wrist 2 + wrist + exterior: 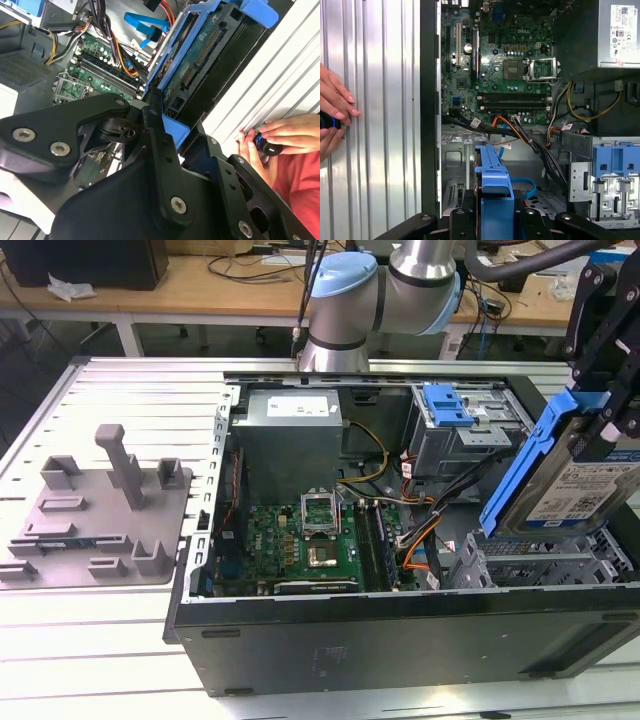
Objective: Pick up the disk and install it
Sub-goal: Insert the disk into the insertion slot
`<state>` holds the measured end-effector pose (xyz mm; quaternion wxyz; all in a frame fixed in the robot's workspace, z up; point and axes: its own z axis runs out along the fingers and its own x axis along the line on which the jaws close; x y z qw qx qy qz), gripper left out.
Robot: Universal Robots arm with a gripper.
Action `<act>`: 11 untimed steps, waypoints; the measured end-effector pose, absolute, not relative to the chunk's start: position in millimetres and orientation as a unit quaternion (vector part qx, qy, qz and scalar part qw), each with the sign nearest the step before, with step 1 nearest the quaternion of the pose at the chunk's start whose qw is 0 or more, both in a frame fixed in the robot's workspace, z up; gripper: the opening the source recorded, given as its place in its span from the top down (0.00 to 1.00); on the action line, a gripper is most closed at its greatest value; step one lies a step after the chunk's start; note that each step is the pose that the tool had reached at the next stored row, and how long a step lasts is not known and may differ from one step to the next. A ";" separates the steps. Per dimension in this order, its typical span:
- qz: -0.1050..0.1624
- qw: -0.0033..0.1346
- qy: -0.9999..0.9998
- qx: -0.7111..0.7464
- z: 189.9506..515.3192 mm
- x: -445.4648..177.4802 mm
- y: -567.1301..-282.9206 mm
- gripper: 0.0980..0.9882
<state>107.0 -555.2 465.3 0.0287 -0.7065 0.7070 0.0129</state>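
Over the drive cage (545,565), the gripper (597,410) clamps the disk (570,480), its long axis hanging toward seven o'clock.

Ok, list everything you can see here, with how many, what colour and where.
disk: one, silver in a blue carrier, tilted above the case at the exterior view's right
computer case: one, black, open, on the table
motherboard: one, green, inside the case
power supply: one, grey, inside the case
drive cage: one, grey, inside the case
latch: one, blue, atop the drive cage
fixture plate: one, grey, on the table at the exterior view's left
table: one, silver, slotted
person's hands: two, on the table beside the case
arm: one, silver and light blue, behind the case
gripper: one, black, shut on the disk
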 end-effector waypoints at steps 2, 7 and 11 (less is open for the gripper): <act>0.013 0.029 0.707 -0.706 463.9 106.9 -555.2 0.70; 0.013 0.029 0.707 -0.706 459.8 106.9 -555.2 0.70; 0.013 0.029 0.707 -0.706 453.4 108.2 -555.2 0.70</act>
